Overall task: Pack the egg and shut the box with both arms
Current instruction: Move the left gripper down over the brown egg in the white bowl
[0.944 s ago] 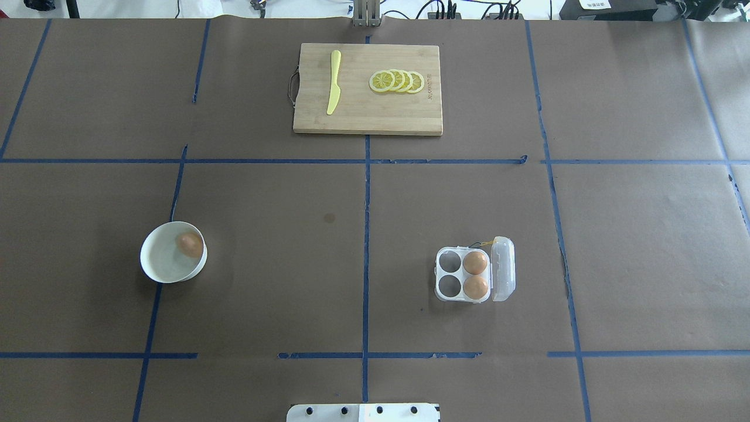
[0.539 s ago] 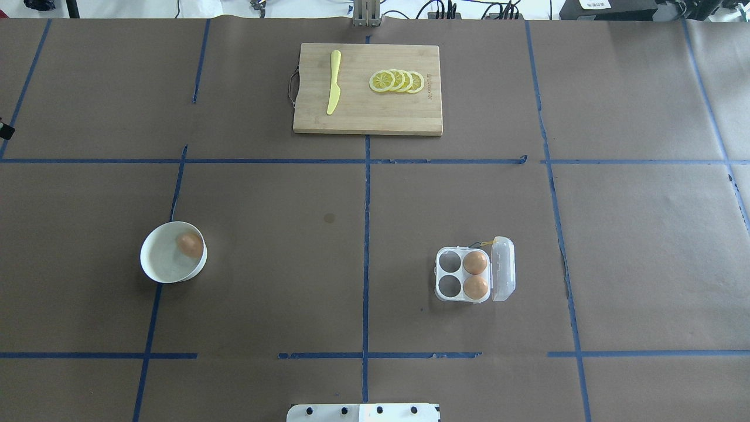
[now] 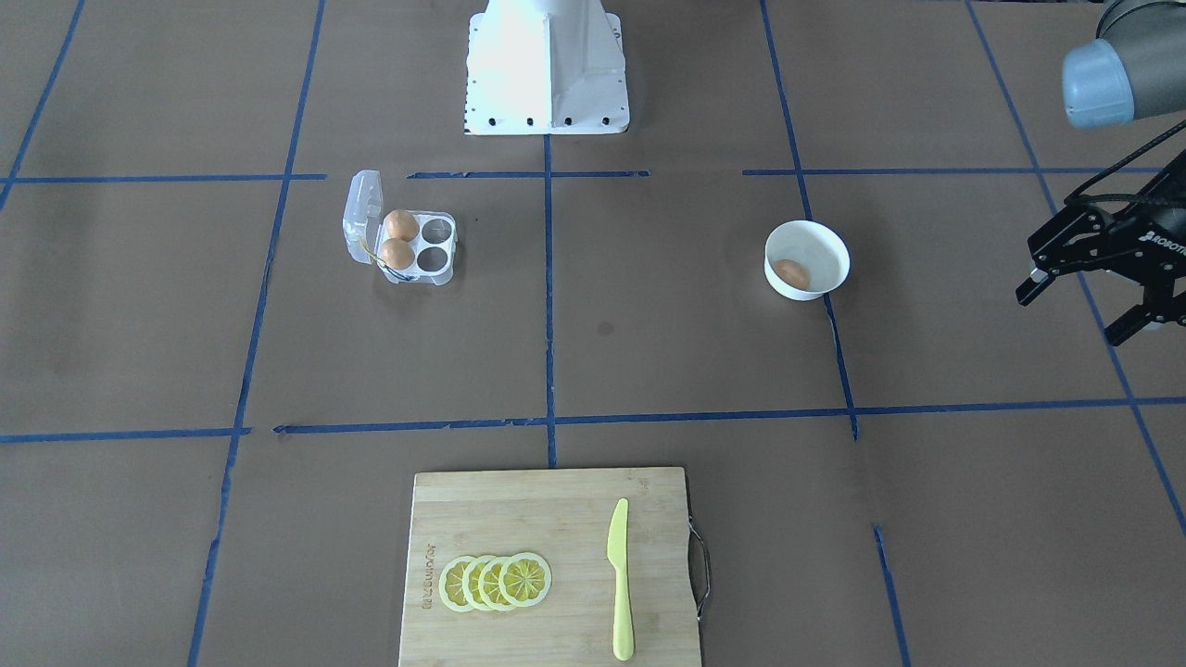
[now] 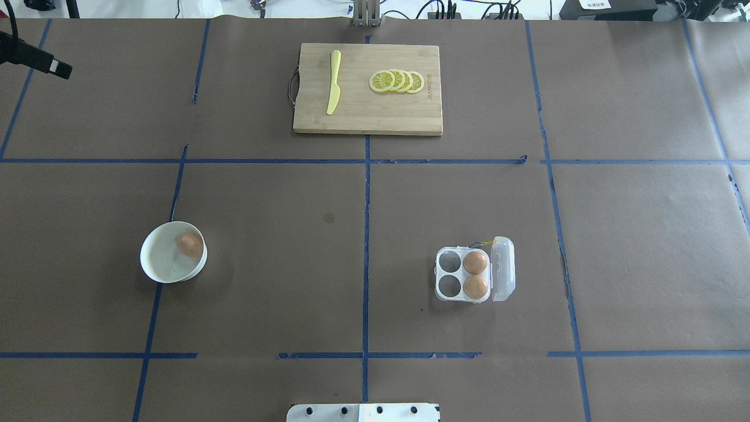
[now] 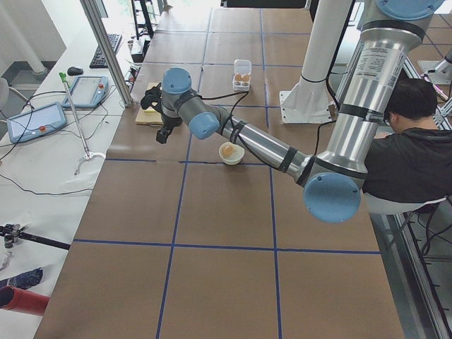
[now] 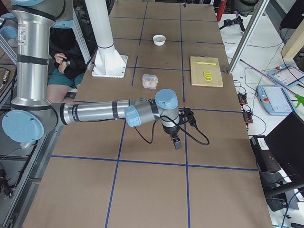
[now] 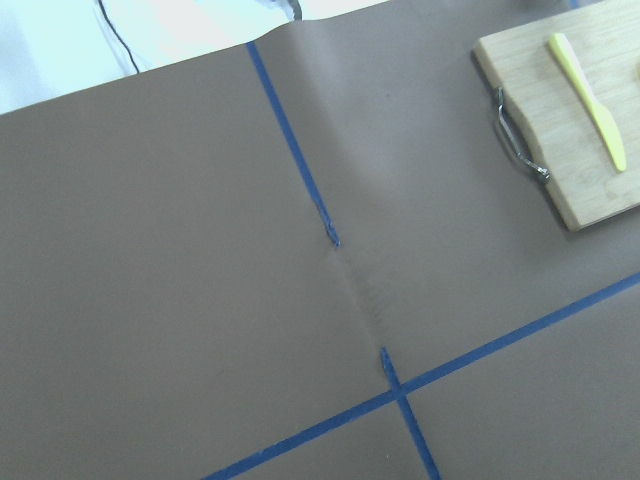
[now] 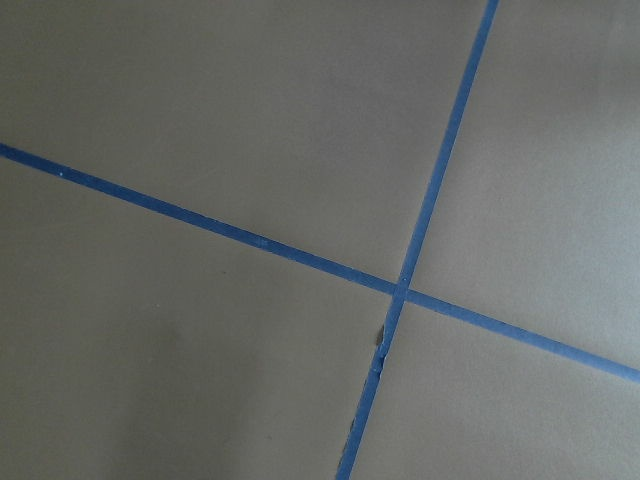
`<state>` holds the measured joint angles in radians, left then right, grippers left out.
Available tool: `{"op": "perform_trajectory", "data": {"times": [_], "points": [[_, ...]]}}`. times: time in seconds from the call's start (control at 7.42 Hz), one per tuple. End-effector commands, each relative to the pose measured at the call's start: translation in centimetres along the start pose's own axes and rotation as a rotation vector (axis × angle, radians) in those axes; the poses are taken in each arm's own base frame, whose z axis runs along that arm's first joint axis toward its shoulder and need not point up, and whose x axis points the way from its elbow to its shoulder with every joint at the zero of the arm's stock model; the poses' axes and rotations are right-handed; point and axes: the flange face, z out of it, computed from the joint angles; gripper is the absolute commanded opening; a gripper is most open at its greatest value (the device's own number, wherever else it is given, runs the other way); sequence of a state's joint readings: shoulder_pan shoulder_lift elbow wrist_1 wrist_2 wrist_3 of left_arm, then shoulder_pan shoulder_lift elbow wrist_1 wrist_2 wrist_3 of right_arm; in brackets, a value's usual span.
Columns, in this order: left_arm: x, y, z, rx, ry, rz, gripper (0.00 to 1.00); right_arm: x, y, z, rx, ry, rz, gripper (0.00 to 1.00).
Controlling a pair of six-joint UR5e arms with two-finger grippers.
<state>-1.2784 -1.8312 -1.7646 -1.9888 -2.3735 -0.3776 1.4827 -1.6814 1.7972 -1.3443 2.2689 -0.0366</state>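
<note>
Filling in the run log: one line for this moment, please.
left gripper: open, empty, away from white bowl | right gripper: state unclear | egg: in white bowl | egg carton: lid open, two packed eggs, two cells free

From overhead, the cutting board (image 4: 375,117) lies at 12 o'clock, bearing a knife (image 4: 333,82) and lemon slices (image 4: 397,81). The bowl (image 4: 157,259) at 8 o'clock holds the egg (image 4: 189,244). The box (image 4: 449,273) at 4 o'clock holds two eggs (image 4: 475,263) in its 3 o'clock cells.

One egg (image 4: 189,244) lies in the white bowl (image 4: 153,258), well apart from the open box (image 4: 449,271) holding two eggs (image 4: 475,262).
</note>
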Motion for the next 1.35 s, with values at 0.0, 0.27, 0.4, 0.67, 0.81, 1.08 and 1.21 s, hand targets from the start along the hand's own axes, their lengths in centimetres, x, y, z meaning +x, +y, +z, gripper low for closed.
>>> {"op": "perform_trajectory", "data": {"times": [0.0, 0.27, 0.4, 0.67, 0.81, 1.08, 1.21], "points": [[0.8, 0.2, 0.0, 0.073, 0.039, 0.081, 1.00, -0.2, 0.0, 0.1, 0.000, -0.017, -0.001, 1.00], [5.3, 2.3, 4.2, 0.038, 0.129, 0.046, 1.00, 0.0, 0.1, 0.2, -0.003, -0.018, 0.003, 1.00], [8.5, 3.0, 6.0, 0.030, 0.131, -0.055, 1.00, 0.1, 0.2, 0.3, -0.005, -0.018, 0.004, 1.00], [14.3, 7.8, 9.1, 0.050, 0.064, -0.303, 0.94, 0.2, 0.3, 0.6, -0.009, -0.034, 0.008, 1.00], [16.1, 11.3, 10.6, 0.031, 0.031, -0.437, 0.86, 0.2, 0.7, 0.8, -0.011, -0.043, 0.013, 1.00], [17.9, 16.0, 12.0, -0.015, -0.090, -0.596, 0.68, 0.7, 1.1, 1.3, -0.024, -0.042, 0.024, 1.00], [19.6, 18.0, 14.3, -0.029, -0.167, -0.680, 0.62, 0.7, 1.2, 1.4, -0.025, -0.044, 0.025, 1.00]]}}
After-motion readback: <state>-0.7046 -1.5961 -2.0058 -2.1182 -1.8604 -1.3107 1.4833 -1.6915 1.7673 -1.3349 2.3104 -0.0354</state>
